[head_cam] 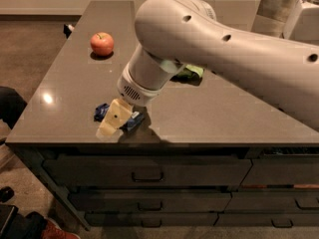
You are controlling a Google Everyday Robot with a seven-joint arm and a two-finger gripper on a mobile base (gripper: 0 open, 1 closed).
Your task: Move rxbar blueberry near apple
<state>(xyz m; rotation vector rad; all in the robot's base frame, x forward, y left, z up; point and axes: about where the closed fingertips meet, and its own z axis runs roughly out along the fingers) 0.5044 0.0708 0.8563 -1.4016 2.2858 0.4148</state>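
Observation:
The rxbar blueberry (101, 111), a flat dark blue wrapper, lies near the front left edge of the grey counter (75, 88). My gripper (113, 120) is directly over it and covers its middle, so only the two ends of the bar show on either side. The apple (101, 44), round and red-orange, stands on the counter further back on the left, well apart from the bar and the gripper.
A green snack bag (192, 72) lies mid-counter, partly hidden behind my arm. Metal containers (279, 6) stand at the back right. Drawers (147, 171) run below the counter's front edge. Dark objects sit on the floor at the left.

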